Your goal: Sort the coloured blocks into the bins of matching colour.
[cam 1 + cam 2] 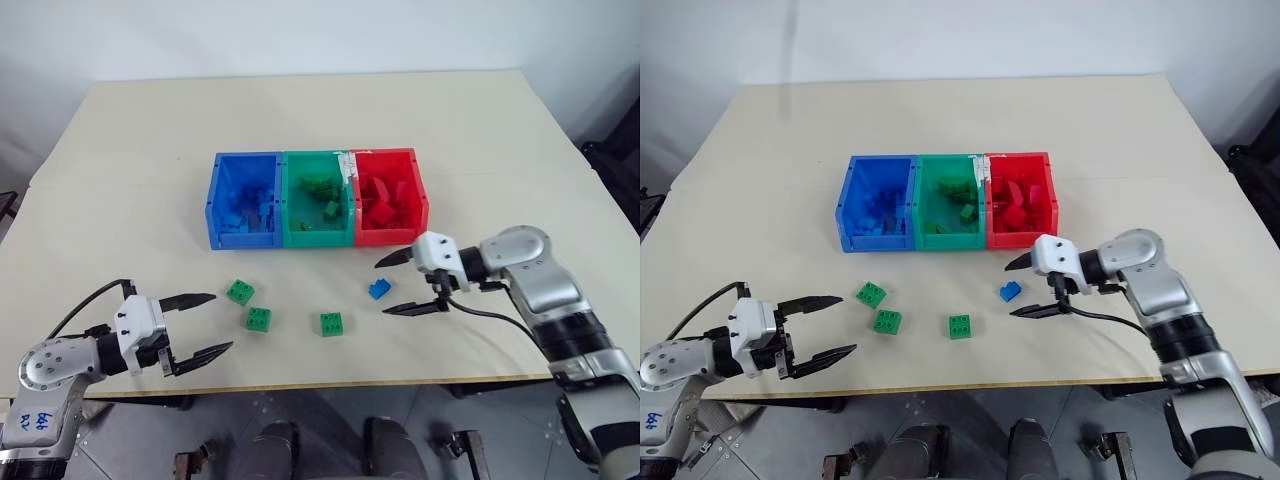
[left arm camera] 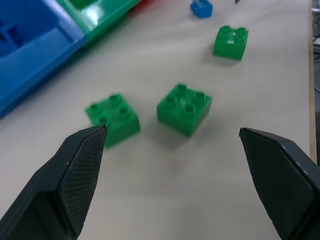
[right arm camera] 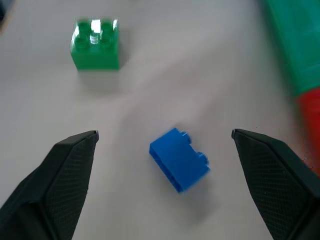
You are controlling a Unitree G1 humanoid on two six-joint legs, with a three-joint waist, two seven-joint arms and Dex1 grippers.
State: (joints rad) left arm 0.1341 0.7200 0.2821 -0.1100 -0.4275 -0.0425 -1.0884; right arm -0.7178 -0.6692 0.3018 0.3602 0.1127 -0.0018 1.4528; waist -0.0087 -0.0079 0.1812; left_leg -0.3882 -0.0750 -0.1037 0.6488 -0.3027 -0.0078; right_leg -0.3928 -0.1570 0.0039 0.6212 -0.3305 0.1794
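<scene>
Right hand [image 1: 404, 283] hangs just over the surface [image 1: 140, 170] with its two black fingers spread wide and nothing between them; the blue block [image 1: 379, 289] lies in the gap, touching neither finger. In the right wrist view that block sits tipped on its side, studs pointing sideways, and turned at an angle to the fingers. Left hand [image 1: 203, 323] is equally wide and empty, low over the near left part of the surface, pointing toward two green blocks [image 1: 240, 291] [image 1: 259, 319] that sit close together but apart. A third green block [image 1: 332, 324] rests between the two hands, near the front edge.

The likely trouble is the blue block's skewed, tipped pose: if the fingers close across its corners instead of flat faces, it may twist, squirt out or be pinched by an edge and drop on the way. On the left, the two neighbouring green blocks are close enough that a finger coming down for one might nudge the other.

Beyond the hands stands the row of bins: the blue bin [image 1: 213, 195] on the left, the green bin [image 1: 285, 200] in the middle, the red bin [image 1: 418, 190] on the right, each already holding pieces of its own colour. The blue bin is the farthest from the right hand, so the carry would pass over the red and green ones. Nothing else lies in the path.
</scene>
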